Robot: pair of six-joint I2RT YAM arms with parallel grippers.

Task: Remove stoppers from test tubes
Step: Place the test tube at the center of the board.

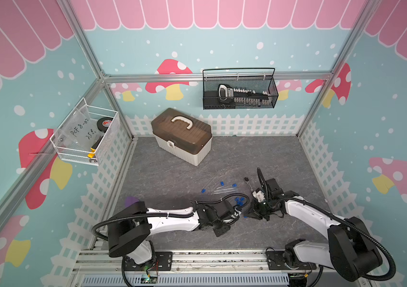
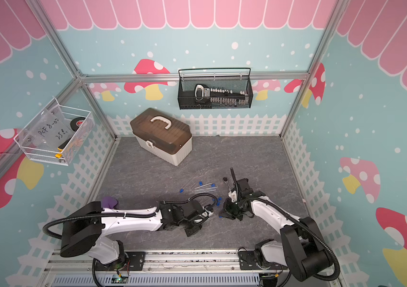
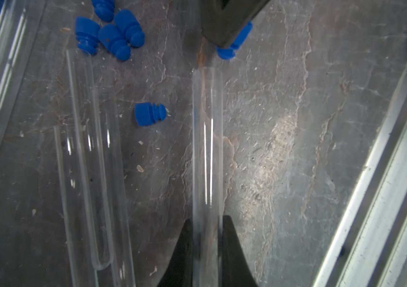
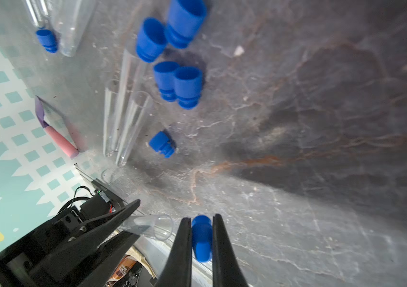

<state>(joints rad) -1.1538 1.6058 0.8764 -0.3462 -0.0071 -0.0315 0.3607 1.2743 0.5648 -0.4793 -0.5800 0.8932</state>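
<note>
My left gripper (image 3: 207,218) is shut on a clear test tube (image 3: 207,149) whose open mouth points at the right gripper. A blue stopper (image 4: 201,238) sits pinched in my shut right gripper (image 4: 201,217), a short gap away from that mouth (image 4: 162,226). In both top views the two grippers (image 1: 238,213) (image 1: 248,214) meet tip to tip near the table's front, just right of centre. Several loose stoppers (image 3: 113,32) (image 4: 172,74) lie beside bare tubes (image 3: 85,161). More tubes (image 1: 223,190) and stoppers (image 1: 221,183) lie further back.
A ratchet wrench (image 1: 248,182) lies just behind the right arm. A brown-lidded toolbox (image 1: 181,135) stands at the back. A purple thing with a pink handle lies by the left wall. Wire baskets (image 1: 239,89) (image 1: 85,134) hang on the walls. A metal rail (image 3: 383,186) runs along the front edge.
</note>
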